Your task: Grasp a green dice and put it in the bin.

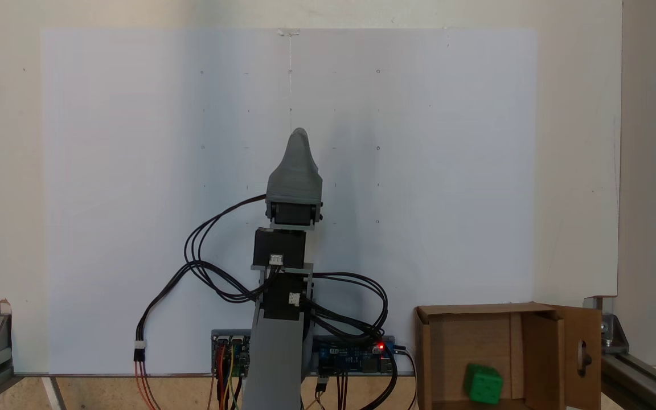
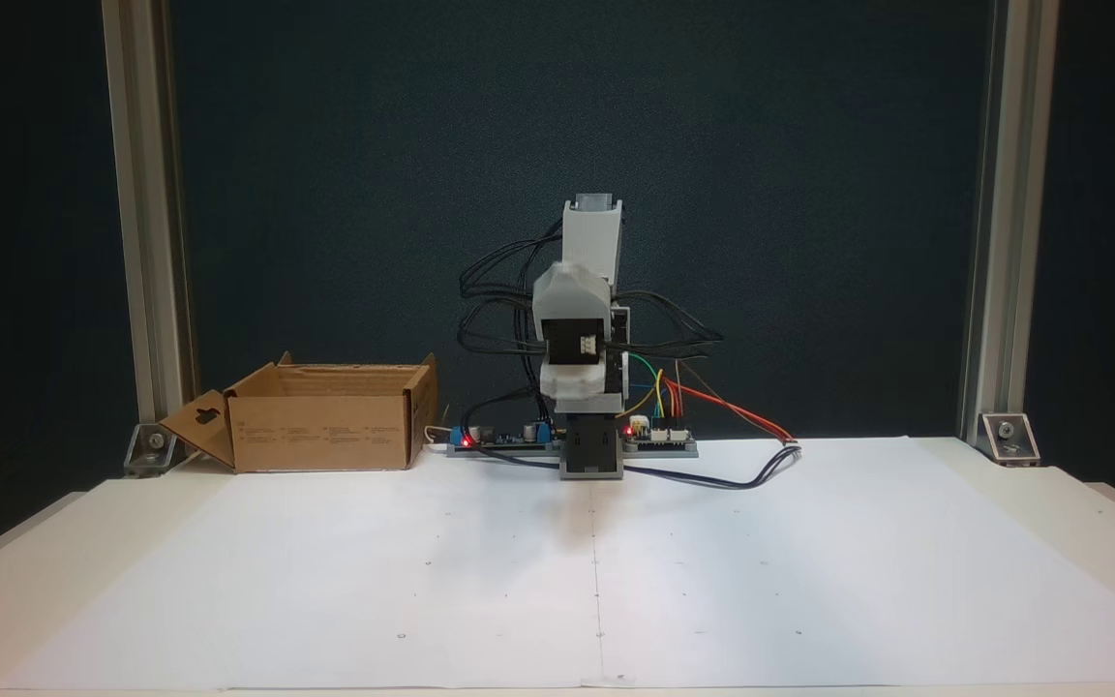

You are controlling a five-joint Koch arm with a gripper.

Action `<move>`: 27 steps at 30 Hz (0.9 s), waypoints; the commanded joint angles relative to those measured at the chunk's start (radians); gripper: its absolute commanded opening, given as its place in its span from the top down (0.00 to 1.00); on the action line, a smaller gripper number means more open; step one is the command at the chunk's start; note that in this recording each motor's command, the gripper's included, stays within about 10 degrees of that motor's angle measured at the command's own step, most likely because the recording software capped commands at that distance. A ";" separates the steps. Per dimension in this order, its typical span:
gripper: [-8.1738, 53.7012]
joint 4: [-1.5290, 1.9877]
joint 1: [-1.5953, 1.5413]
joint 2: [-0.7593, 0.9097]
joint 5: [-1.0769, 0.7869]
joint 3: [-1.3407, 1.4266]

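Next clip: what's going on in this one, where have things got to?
A small hobby arm sits at the back edge of a table covered in white paper, and nothing is being handled right now. The green dice already lies inside the cardboard box, which stands beside the arm's base with its flaps open. The arm is folded over its base, with the pincer stretched out over the bare paper and nothing visible in it. From these angles I can't tell whether it is open or shut.
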 commanded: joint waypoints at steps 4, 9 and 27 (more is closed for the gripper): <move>0.17 -0.192 -0.003 0.112 0.031 0.017; 0.17 -0.270 -0.006 0.112 0.032 0.072; 0.16 -0.305 -0.005 0.107 0.034 0.247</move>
